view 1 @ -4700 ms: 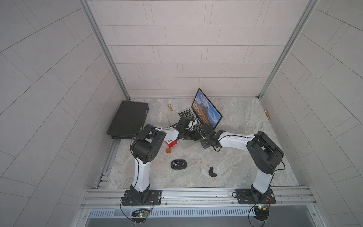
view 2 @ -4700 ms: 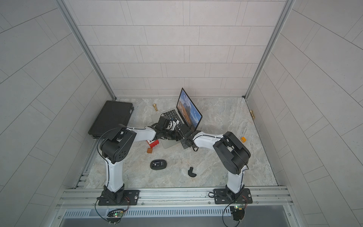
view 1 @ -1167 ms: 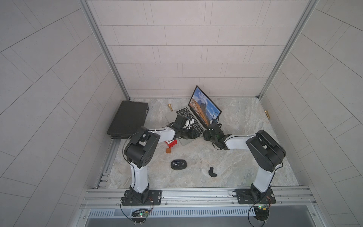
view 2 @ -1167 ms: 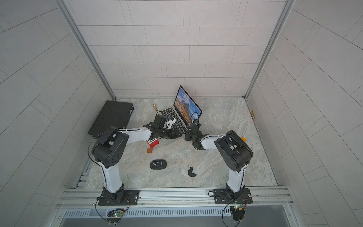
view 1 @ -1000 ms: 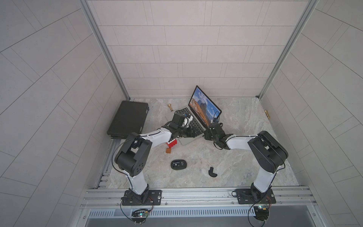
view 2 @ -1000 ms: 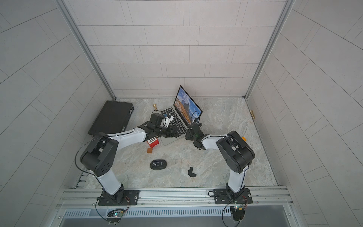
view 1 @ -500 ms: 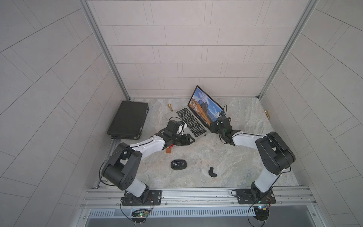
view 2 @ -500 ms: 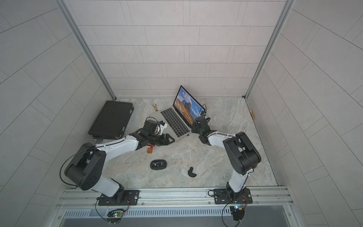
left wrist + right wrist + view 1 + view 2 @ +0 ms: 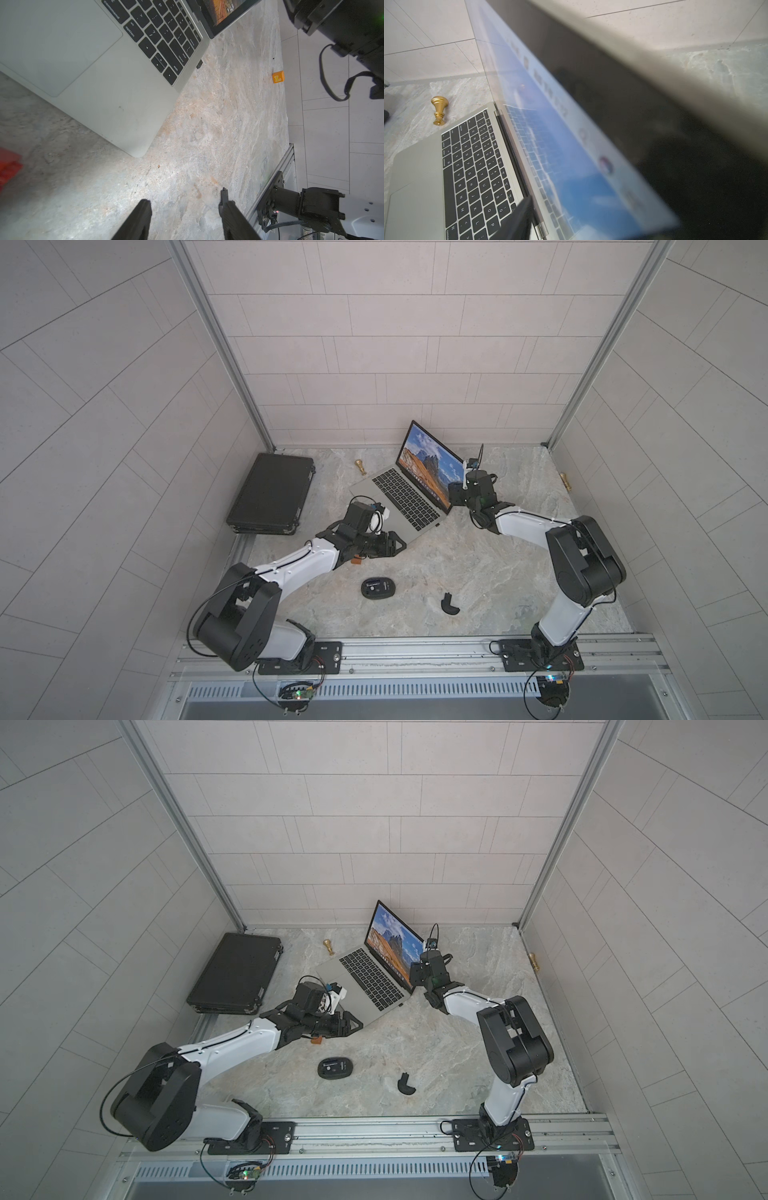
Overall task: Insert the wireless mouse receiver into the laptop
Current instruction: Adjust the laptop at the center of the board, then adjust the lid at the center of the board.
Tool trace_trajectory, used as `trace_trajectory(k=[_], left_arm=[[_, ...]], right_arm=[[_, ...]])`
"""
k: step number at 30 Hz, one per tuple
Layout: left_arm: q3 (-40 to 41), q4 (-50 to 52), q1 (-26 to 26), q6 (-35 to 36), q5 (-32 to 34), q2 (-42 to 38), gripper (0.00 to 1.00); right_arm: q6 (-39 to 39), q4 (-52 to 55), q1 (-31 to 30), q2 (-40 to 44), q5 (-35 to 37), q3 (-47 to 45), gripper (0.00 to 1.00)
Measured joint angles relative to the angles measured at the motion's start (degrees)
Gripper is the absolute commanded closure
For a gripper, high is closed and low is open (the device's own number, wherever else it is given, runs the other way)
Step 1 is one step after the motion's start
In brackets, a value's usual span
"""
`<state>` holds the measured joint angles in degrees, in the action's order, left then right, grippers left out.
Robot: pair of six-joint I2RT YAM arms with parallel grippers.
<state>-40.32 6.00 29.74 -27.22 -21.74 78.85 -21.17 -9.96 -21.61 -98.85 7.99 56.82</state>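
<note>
Receiver check. The wireless mouse receiver [image 9: 199,64] sits against the laptop's [image 9: 116,87] side edge, level with the return and shift keys. Only its black nub stands proud of the casing. I judge it seated in the port, though I cannot confirm how deep from this angle.

My left end effector [image 9: 185,205] hangs low over bare bench [image 9: 207,135], just off the laptop's front corner. Its jaws are apart with nothing between them. I read this as a stand-off, placed clear of the base so as not to nudge it.

My right end effector [image 9: 456,499] is at the lower corner of the screen, beside the hinge. One finger [image 9: 519,220] shows in front of the display; the other is lost in blur behind the lid. I cannot tell whether it gapes or pinches the lid. It is probably there to brace the laptop against the insertion push.

The mouse [image 9: 377,587] lies well apart, nearer my bases.
</note>
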Motion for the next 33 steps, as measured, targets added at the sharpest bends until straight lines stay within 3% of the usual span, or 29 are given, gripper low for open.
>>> trace_trajectory(k=[5,10,14,17,24,33], left_arm=[[2.1,2.7,1.8,0.1,0.6,-5.8,0.36],[3.8,5.5,5.4,0.5,1.9,-10.2,0.31],[4.0,6.7,9.2,0.9,3.4,-11.0,0.29],[4.1,7.5,11.0,0.9,5.0,-11.2,0.27],[5.6,10.6,11.2,0.1,11.3,-14.8,0.24],[7.2,12.5,11.2,-1.1,13.4,-17.6,0.24]], right_arm=[[-0.6,9.4,0.0,8.6,-3.9,-1.9,0.21],[-4.2,20.9,0.0,21.6,-9.4,-4.4,0.20],[-11.0,27.7,-1.0,31.5,-16.0,-10.8,0.20],[-17.5,31.8,-5.4,36.6,-19.6,-18.3,0.20],[-31.6,37.4,-21.9,40.4,-21.3,-29.9,0.23],[-39.3,32.1,-29.5,35.3,-20.7,-31.8,0.33]])
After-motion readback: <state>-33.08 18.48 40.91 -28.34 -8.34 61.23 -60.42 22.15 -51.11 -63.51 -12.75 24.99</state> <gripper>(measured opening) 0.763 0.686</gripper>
